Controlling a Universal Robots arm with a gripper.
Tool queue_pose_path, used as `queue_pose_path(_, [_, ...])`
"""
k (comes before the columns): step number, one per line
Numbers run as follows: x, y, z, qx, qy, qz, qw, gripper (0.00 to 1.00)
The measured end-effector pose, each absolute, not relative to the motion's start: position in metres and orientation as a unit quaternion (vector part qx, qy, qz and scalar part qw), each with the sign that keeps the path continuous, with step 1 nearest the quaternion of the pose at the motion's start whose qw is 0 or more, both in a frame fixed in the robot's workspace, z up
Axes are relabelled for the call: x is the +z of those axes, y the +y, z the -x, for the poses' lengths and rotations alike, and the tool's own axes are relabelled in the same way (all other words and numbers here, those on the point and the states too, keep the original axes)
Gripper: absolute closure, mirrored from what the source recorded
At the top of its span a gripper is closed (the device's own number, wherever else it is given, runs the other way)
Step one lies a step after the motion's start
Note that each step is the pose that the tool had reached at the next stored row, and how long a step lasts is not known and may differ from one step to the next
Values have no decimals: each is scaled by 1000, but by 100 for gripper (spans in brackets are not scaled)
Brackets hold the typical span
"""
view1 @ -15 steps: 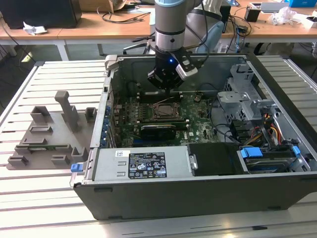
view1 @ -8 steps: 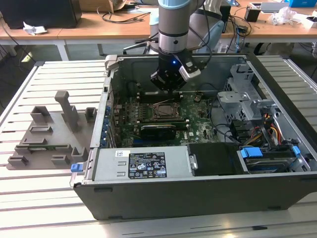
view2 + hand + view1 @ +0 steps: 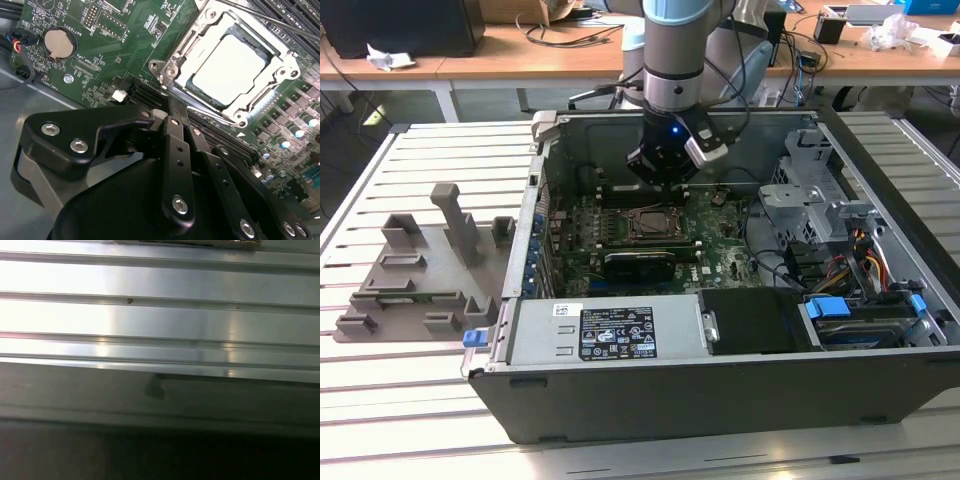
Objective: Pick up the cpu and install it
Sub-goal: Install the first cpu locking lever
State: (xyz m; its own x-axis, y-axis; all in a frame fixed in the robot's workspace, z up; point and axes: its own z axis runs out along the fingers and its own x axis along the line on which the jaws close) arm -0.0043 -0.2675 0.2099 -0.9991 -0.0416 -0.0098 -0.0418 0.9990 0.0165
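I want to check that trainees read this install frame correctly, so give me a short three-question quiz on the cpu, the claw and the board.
1. True or false: the cpu is clamped in the claw.
2. The claw hangs over: A) the motherboard inside the open case; B) a grey tray outside it; C) a desk behind it.
3. In the second wrist view, which round silvery part sits on the motherboard away from the socket?

Key: 1 false, the cpu lies in the socket, inside its metal frame. 2 A. 3 the coin cell battery.
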Motion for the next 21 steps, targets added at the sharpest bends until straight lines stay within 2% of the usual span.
queue_pose_path(21, [205, -269, 0, 6, 1000, 21, 5, 89])
